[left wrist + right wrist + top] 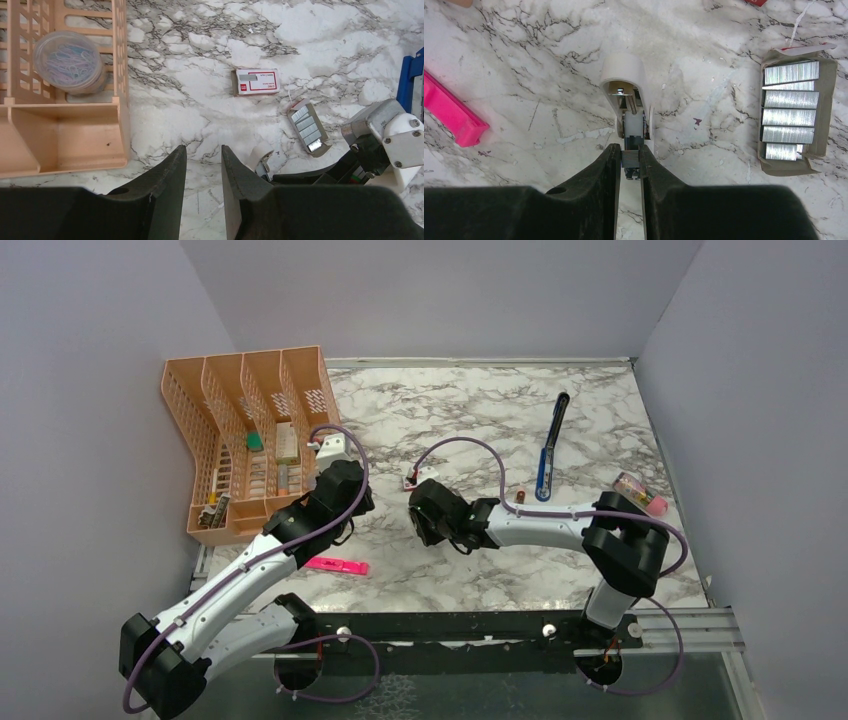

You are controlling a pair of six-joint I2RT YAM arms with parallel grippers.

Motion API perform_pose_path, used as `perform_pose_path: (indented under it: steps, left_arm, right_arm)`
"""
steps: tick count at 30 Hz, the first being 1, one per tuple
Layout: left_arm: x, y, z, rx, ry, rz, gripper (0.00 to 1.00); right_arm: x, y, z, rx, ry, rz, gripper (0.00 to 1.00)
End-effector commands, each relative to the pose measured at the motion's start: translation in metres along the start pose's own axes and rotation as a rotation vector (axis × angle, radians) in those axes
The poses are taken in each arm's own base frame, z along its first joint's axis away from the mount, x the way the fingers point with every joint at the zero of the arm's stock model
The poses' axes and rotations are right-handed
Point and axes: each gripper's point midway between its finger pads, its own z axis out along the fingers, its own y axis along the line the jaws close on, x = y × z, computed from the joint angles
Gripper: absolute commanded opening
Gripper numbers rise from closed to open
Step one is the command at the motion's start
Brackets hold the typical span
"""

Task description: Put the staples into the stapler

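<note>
Black right gripper (pixel 629 150) pinches a grey strip of staples over the white stapler (pixel 623 72) beside the staples tray (pixel 791 117). Left gripper (pixel 203 150) hangs slightly spread and empty near that tray. The red-white box (pixel 256 81) lies just beyond it, the blue stapler (pixel 550 445) well right.

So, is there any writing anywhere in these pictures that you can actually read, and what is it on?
Nothing reads clearly.
Red-and-white box: printed lettering, too blurred to read.
Contents of the peach organizer: labels too small to read.
Pink highlighter: dark lettering, too blurred to read.
Staples: no lettering visible.
</note>
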Motion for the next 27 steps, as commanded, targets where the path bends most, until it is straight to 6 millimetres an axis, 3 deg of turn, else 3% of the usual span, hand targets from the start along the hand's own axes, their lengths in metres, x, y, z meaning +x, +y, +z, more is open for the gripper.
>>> perform_pose_path:
  steps: [1,27]
  left_arm:
    - [0.0006,0.0024,0.0035,-0.01,-0.012,-0.018,0.33]
    - [0.0021,0.0031,0.0051,-0.016,-0.009,-0.016,0.33]
  right_arm:
    - [0.0069,0.0011,0.0058,0.001,0.006,-0.02,0.24]
    - [0.0137,-0.0043,0.0137,0.022,0.017,-0.054,0.24]
